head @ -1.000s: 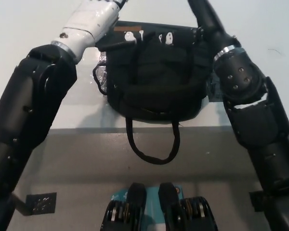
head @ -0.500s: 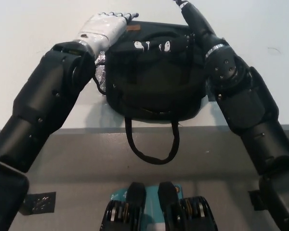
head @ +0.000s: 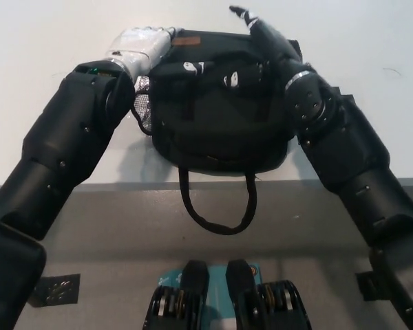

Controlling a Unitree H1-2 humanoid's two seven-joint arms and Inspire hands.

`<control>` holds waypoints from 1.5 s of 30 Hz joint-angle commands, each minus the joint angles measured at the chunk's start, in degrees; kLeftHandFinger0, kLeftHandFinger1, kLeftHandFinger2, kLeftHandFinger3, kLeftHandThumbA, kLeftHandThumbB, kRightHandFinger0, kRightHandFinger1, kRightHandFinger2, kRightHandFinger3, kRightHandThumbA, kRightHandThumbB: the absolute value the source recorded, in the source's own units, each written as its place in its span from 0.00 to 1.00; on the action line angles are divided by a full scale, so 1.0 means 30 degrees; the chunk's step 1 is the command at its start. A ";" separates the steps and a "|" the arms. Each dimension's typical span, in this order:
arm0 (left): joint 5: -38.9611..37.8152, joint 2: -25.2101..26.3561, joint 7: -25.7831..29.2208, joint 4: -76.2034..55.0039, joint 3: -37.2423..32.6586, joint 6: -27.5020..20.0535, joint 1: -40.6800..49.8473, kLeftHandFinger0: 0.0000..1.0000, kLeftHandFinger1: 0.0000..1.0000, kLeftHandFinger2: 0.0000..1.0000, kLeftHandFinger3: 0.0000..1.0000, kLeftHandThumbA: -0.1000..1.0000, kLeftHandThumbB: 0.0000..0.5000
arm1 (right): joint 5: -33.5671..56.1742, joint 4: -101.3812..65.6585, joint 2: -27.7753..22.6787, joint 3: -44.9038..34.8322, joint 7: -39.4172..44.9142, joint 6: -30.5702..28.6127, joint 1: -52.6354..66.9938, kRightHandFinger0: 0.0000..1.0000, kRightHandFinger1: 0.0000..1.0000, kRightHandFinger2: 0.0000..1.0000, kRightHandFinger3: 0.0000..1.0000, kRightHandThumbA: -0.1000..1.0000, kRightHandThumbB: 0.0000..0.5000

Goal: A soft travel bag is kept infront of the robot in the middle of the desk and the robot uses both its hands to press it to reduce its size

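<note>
The black soft travel bag (head: 217,113) lies on the white desk (head: 48,41) in the middle, with a brown label (head: 186,41) at its far edge. My white left hand (head: 141,47) lies against the bag's far left corner, fingers stretched toward the label. My black right hand (head: 260,29) moves in the air above the far right part of the bag's top, its fingers apart and pointing away from me. Neither hand holds anything. Both forearms flank the bag's sides.
The bag's loop handles (head: 217,210) hang over the desk's front edge (head: 124,184) above the grey floor. A mesh side pocket (head: 142,110) bulges at the bag's left. A dark square patch (head: 55,289) lies on the floor at lower left.
Both arms have drawn back toward me. The hands, out past the picture's top before, now are in view at and above the bag's far side. The bag itself has stayed in place.
</note>
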 commanded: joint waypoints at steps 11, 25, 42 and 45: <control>0.0407 -0.0110 0.1779 0.0736 -0.0708 0.0609 0.0803 1.00 1.00 1.00 1.00 1.00 0.42 | -0.0493 0.3185 0.1017 0.1156 -0.1422 -0.1548 -0.0444 1.00 1.00 1.00 1.00 1.00 0.37; 0.0763 -0.0935 0.4962 0.3292 -0.2248 -0.0269 0.4482 1.00 1.00 1.00 1.00 1.00 0.58 | 0.0055 0.6248 0.2013 0.1570 -0.2571 -0.2871 0.2218 1.00 1.00 1.00 1.00 1.00 0.44; 0.0757 -0.1831 0.7597 0.5345 -0.3813 -0.0551 0.7191 1.00 1.00 1.00 1.00 1.00 0.46 | -0.1486 0.9014 0.3316 0.3304 -0.7352 -0.4914 0.5829 1.00 1.00 1.00 1.00 1.00 0.26; 0.0769 -0.1885 0.7624 0.5588 -0.3956 -0.0562 0.7174 1.00 1.00 1.00 1.00 1.00 0.53 | -0.1449 0.9247 0.3211 0.3547 -0.7355 -0.5042 0.5815 1.00 1.00 1.00 1.00 1.00 0.26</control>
